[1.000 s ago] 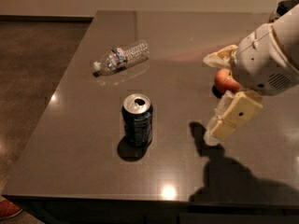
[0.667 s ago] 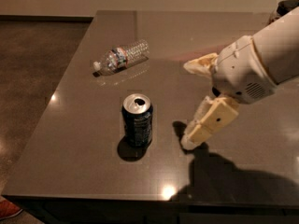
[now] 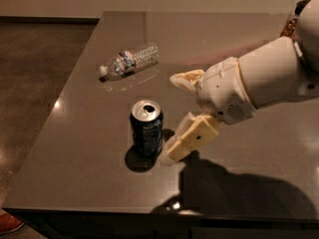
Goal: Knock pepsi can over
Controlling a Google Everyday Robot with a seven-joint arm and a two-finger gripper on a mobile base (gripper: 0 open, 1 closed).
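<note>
Pincer (image 3: 173, 117) is spread apart just beside your upright pepsi can (image 3: 146, 128), lower finger (image 3: 192, 138) near its base; water bottle (image 3: 130, 61) lies well apart on surface (image 3: 75, 148).

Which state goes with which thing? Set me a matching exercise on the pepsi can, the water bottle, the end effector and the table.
Things:
1. pepsi can
2. water bottle
3. end effector
4. table

States:
a. dark and glossy, catching reflections of light
b. lying on its side, farther back
c. standing upright, top opened
d. open, fingers spread, low and close beside the can

Pairs: 1-c, 2-b, 3-d, 4-a
</note>
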